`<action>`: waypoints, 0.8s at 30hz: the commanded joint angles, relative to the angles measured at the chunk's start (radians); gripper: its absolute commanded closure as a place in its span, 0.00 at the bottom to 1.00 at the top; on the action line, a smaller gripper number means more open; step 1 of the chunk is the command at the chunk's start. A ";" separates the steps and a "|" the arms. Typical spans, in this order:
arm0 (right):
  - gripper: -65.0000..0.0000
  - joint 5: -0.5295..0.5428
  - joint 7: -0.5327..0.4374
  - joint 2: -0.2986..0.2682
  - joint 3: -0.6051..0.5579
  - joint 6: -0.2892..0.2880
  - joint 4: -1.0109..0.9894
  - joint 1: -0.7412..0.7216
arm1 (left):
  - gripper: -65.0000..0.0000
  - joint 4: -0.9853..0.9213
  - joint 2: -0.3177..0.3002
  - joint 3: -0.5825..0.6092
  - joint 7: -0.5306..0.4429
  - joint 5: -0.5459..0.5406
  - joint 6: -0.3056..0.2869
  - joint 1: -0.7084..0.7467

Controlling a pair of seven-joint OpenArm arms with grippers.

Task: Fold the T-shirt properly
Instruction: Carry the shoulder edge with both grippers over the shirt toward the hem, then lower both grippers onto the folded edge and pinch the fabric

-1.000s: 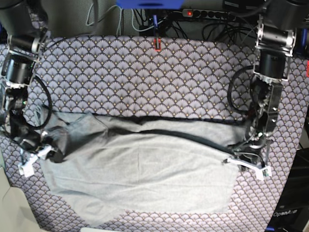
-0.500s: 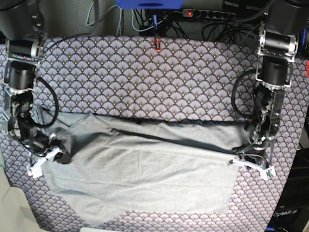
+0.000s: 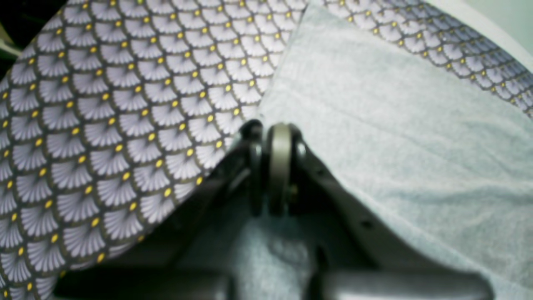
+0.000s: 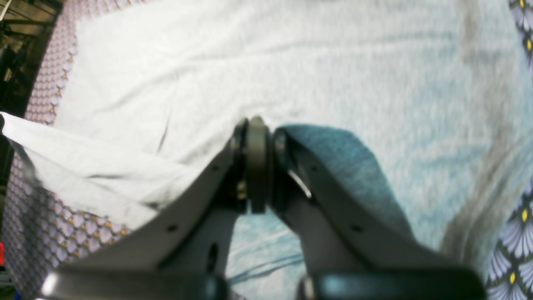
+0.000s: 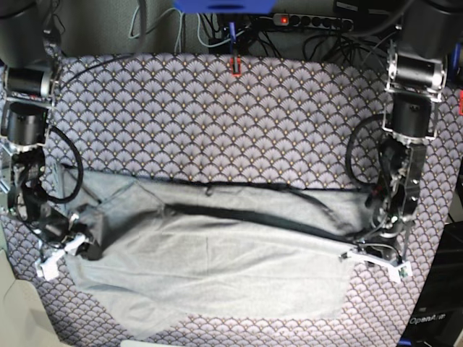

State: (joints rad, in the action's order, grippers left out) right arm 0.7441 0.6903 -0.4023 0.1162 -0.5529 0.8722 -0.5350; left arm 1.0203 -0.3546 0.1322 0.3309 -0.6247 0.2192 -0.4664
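While both fingers pinch T-shirt [image 5: 217, 267] edges, left gripper [image 5: 372, 254] and right gripper [image 5: 69, 244] closed tight on cloth, shirt spread across near half of worktop [image 5: 217, 123]. Risk: uneven pull skews fold; thin pinch slips, edge drops.

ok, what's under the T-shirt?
The patterned tablecloth shows all around the T-shirt, so it presumably lies beneath. Anything else under the fabric is covered.
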 commanded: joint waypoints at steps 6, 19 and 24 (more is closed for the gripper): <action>0.99 -0.105 -0.027 0.007 0.010 -0.006 0.017 -0.056 | 1.00 0.016 -0.013 -0.003 -0.028 0.010 -0.005 -0.048; 0.99 -0.150 -0.060 0.021 0.006 -0.008 0.017 -0.035 | 1.00 0.015 0.018 0.086 -0.029 0.111 -0.005 -0.085; 0.99 -0.150 -0.060 0.021 0.006 -0.008 0.017 -0.029 | 1.00 0.015 0.010 0.070 -0.029 0.116 -0.005 -0.062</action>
State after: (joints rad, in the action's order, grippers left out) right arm 0.5793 0.6533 -0.3660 0.1169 -0.5533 0.8722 -0.5316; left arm 1.0199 -0.3347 0.2104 0.3290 -0.5163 0.2161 -0.4915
